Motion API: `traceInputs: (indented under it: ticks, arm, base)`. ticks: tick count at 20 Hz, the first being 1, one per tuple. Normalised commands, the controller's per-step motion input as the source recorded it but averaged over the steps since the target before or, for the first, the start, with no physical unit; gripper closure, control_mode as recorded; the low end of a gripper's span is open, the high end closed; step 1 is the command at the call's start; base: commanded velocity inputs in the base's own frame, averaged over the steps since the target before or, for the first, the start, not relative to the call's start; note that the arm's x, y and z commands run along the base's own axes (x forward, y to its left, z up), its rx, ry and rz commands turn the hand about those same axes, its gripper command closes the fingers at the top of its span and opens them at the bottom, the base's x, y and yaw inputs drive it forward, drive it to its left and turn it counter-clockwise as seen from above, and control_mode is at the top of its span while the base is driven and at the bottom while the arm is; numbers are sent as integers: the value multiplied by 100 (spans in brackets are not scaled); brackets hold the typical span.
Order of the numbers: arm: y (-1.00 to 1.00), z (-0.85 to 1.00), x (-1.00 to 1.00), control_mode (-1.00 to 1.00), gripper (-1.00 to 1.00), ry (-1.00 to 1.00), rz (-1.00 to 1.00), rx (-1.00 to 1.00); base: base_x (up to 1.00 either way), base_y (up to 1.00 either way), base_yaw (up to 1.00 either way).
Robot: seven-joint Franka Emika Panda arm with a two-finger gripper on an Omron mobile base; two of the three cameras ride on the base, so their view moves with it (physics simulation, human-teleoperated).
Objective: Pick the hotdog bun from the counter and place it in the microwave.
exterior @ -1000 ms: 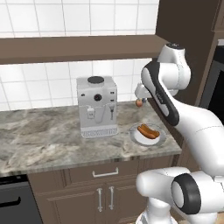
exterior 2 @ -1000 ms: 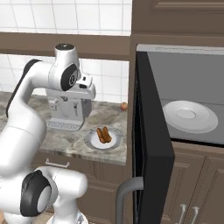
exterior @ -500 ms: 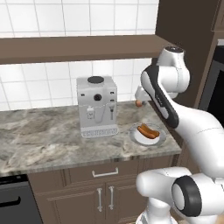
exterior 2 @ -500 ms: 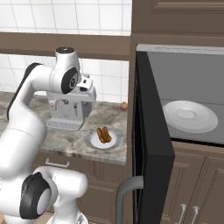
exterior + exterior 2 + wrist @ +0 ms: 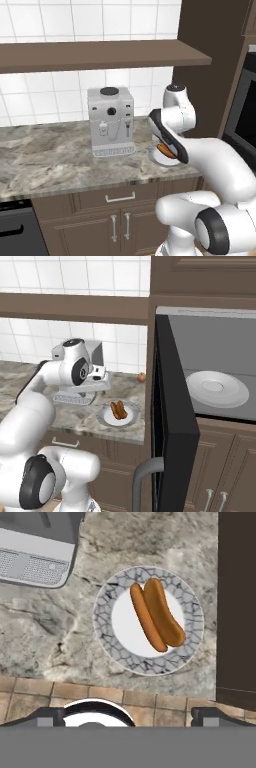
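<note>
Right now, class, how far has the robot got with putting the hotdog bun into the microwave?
Done: the microwave already stands open, its round white plate bare.
In hand: the hand view looks down on the hotdog bun, which lies ungrasped on a patterned plate on the counter; the gripper is open.
Left: lowering, grasping the bun, carrying it across and setting it inside.

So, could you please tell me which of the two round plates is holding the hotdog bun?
The patterned-rim plate on the counter holds the hotdog bun; the plain white plate sits bare inside the microwave.
</note>
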Motion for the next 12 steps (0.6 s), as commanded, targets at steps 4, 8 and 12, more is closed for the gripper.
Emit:
traceInputs:
  ticks: [4, 8, 12]
  arm:
    - [-22, -65, 31, -100, -100, 8, 8, -10]
    - [-46, -54, 16, -100, -100, 1, 12, 0]
    - [-21, -52, 36, -100, -100, 1, 10, -1]
  base:
    - [0, 0, 0]
    - [0, 0, 0]
    - [0, 0, 0]
